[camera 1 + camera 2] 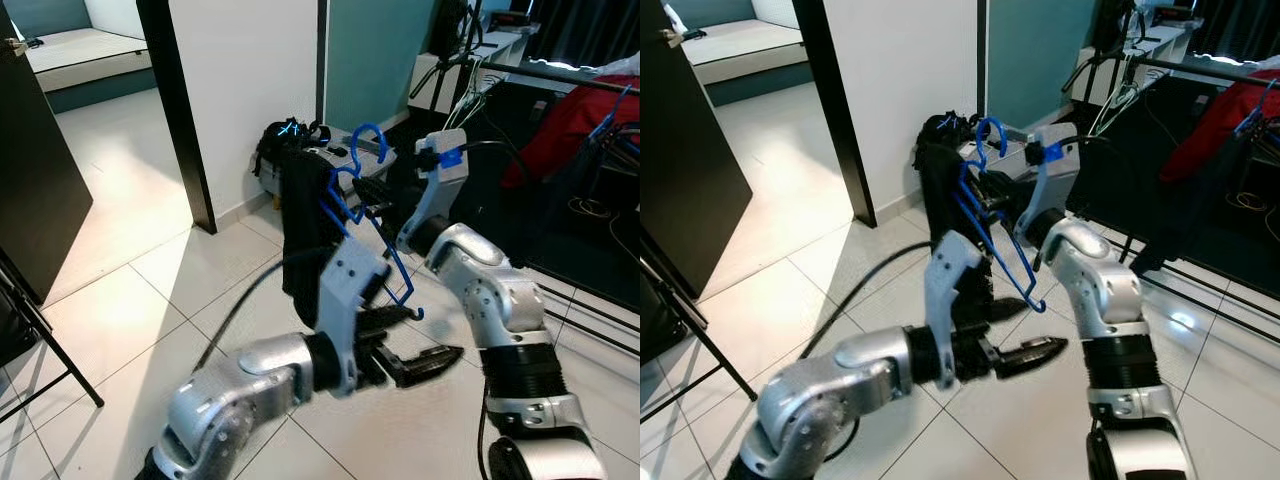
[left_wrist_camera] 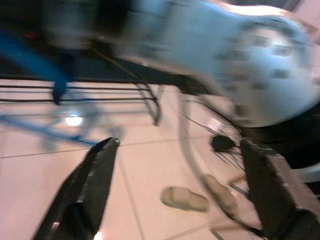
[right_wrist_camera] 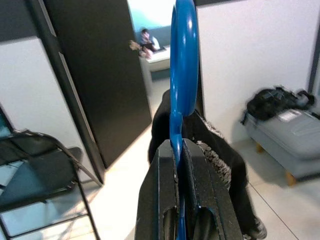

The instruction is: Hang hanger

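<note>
The right gripper [image 3: 180, 150] is clamped on the blue hanger [image 1: 362, 215], raised at twelve o'clock; at six, the left gripper [image 1: 405, 345] gapes, seemingly holding nothing, over the tiled floor [image 1: 140, 300]

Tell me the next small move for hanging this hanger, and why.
Probably carry the right gripper up toward the clothes rail on the robot's right. It is shut on the blue hanger with a dark garment, well below the rail. The left gripper is open, holding nothing.
</note>
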